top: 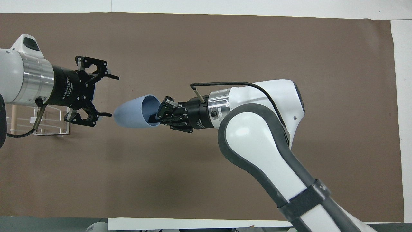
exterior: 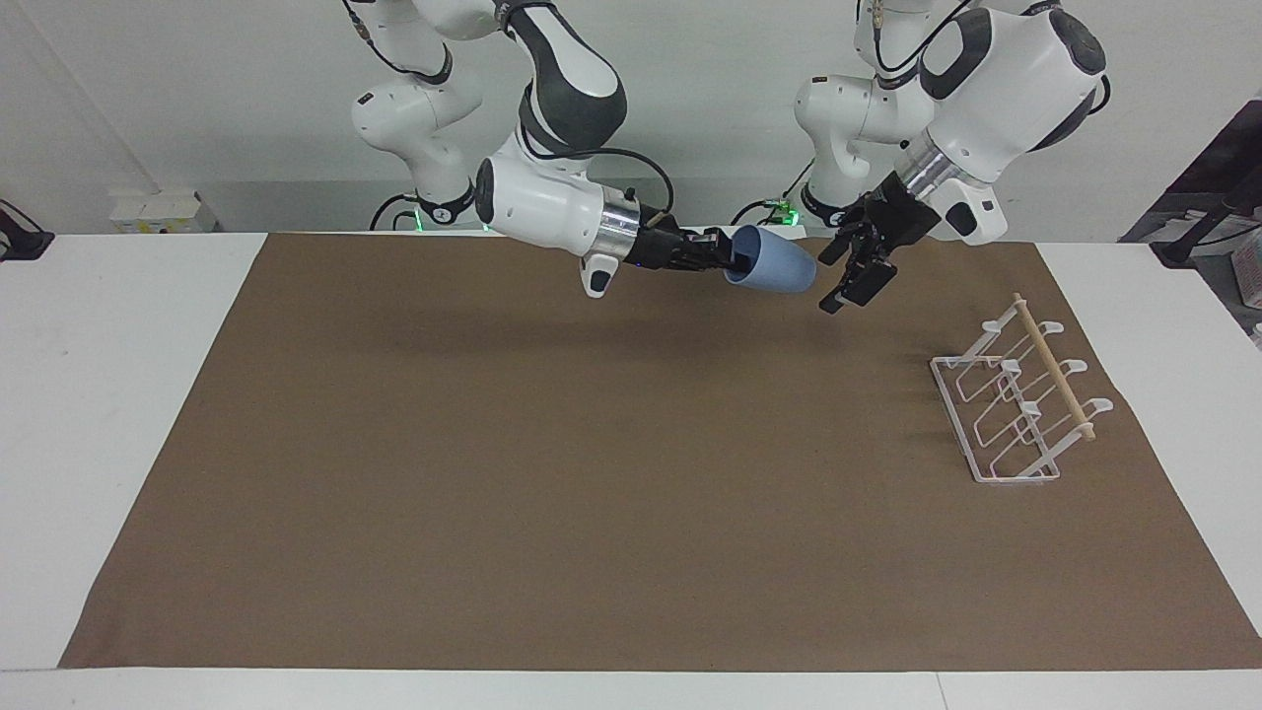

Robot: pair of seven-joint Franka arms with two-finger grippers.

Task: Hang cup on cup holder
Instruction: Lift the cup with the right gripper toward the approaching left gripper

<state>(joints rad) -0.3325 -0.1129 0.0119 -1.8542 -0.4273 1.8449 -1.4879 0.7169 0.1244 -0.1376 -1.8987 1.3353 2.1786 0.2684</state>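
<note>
The light-blue cup (exterior: pixel 779 264) is held on its side in the air over the brown mat, its base pointing toward the left arm's end. My right gripper (exterior: pixel 732 258) is shut on the cup's rim, one finger inside it; both also show in the overhead view, the gripper (top: pixel 159 114) and the cup (top: pixel 133 112). My left gripper (exterior: pixel 836 281) is open in the air just off the cup's base, a small gap from it (top: pixel 113 96). The white wire cup holder (exterior: pixel 1020 404) stands empty on the mat at the left arm's end, partly covered by the left arm from overhead (top: pixel 51 132).
A brown mat (exterior: pixel 592 473) covers most of the white table (exterior: pixel 118 394). Nothing else lies on it.
</note>
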